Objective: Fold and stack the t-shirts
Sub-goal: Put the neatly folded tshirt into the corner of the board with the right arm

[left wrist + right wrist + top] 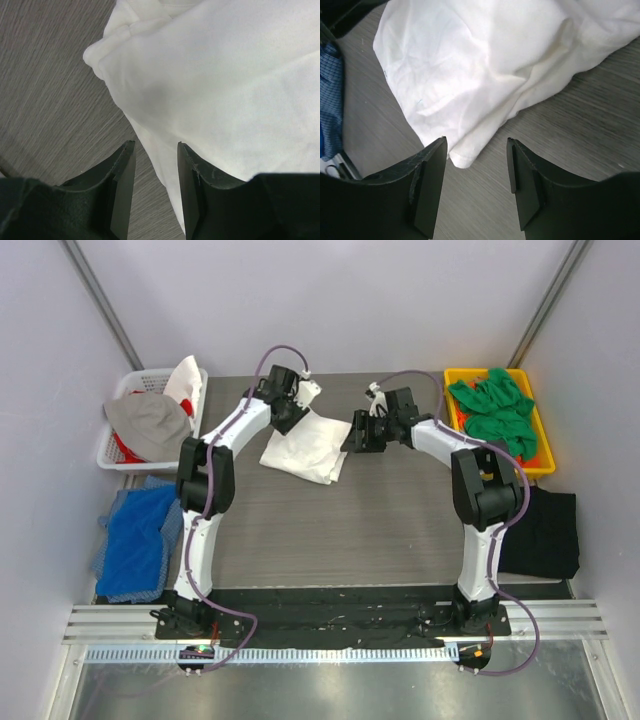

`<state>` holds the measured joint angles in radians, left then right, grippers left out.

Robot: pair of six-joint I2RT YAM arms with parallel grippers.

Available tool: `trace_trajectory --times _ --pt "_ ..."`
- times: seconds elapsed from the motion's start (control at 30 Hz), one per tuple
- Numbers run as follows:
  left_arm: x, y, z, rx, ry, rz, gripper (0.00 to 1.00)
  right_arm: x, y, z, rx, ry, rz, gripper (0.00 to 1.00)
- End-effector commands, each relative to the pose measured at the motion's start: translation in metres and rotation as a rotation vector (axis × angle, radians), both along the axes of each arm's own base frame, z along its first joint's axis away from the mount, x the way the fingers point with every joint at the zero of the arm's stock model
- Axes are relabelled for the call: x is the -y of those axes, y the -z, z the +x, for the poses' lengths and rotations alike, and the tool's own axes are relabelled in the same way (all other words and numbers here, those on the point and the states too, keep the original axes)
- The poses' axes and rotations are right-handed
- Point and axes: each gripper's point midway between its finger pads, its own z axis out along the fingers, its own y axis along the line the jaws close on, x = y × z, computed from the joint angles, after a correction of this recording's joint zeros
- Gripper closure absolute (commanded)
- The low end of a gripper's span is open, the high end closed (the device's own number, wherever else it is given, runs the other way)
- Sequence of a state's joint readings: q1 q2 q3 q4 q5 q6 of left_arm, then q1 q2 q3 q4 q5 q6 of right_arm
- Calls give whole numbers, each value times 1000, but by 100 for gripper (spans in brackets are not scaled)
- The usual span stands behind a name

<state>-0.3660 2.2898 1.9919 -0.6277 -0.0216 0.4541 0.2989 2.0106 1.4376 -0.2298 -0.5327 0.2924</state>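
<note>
A white t-shirt (305,446) lies folded on the grey table at the back centre. My left gripper (288,418) hovers at its far left edge, jaws open; in the left wrist view (156,146) the cloth edge (215,85) runs between the fingers, not pinched. My right gripper (352,438) is at the shirt's right side, open and empty; in the right wrist view (477,142) the shirt's corner (465,80) lies just ahead of the fingers. Green t-shirts (497,410) fill a yellow bin (546,462). A black t-shirt (545,530) lies flat at the right edge.
A white basket (116,452) at the back left holds grey, red and white cloth (150,420). A blue cloth (140,538) lies at the left edge. The arm bases stand on a black plate (330,612) at the near edge.
</note>
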Motion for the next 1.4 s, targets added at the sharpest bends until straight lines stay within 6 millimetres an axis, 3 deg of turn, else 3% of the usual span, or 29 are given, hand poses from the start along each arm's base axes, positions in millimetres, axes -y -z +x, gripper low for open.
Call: trace_trajectory --times 0.0,0.27,0.67,0.77,1.2,1.37 --pt "-1 5 -3 -12 16 3 57 -12 -3 14 -51 21 198 41" --pt "-2 13 -3 -21 21 12 59 -10 -13 26 -61 45 375 39" --pt "-5 17 -8 -33 30 29 60 -6 -3 27 -106 74 419 30" --pt "-5 17 -8 -32 33 33 61 -4 1 23 -127 73 418 5" --pt "-7 30 -11 -49 34 48 63 3 23 21 -179 108 433 5" --pt "-7 33 -12 -54 33 43 63 -1 30 31 -198 129 455 5"
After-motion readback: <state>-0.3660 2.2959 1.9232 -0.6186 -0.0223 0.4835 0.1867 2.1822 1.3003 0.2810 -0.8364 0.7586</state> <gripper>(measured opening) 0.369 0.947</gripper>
